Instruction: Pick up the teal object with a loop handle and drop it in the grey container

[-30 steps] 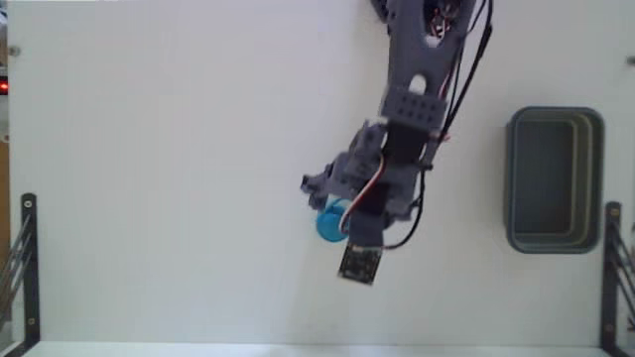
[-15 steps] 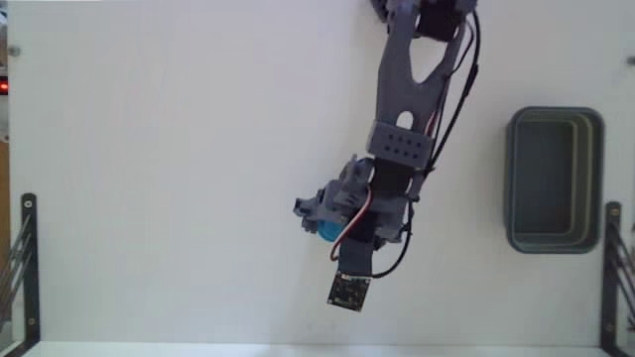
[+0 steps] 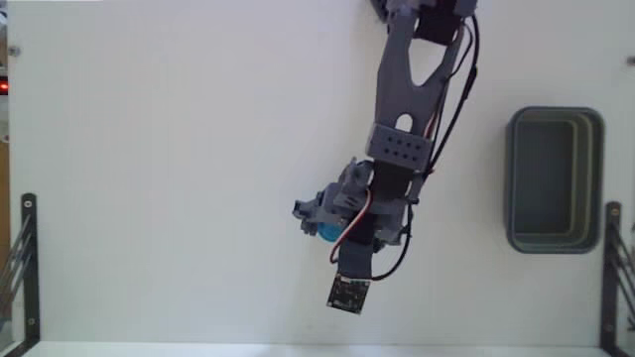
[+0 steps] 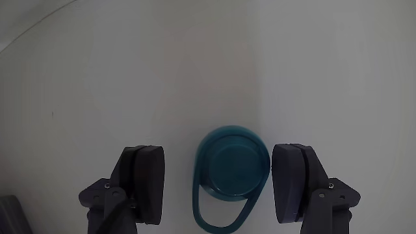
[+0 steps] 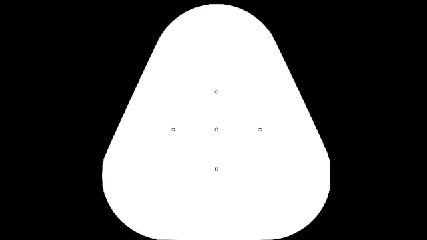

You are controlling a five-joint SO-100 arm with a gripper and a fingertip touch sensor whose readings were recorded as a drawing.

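Observation:
In the wrist view the teal object with a loop handle (image 4: 233,162) lies on the white table, its loop pointing toward the camera. My gripper (image 4: 224,179) is open, its two dark fingers standing on either side of the object, the right one nearly at its rim, the left one further off. In the fixed view only a sliver of the teal object (image 3: 324,231) shows beneath my gripper (image 3: 319,226) near the table's middle. The grey container (image 3: 554,179) sits at the right side, far from the gripper.
Black metal brackets stand at the lower left (image 3: 27,263) and lower right (image 3: 610,268) table edges in the fixed view. The arm (image 3: 407,89) reaches down from the top edge.
Over the last second the arm swung slightly left and lowered over the teal object, covering more of it. Since half a second ago almost nothing moved.

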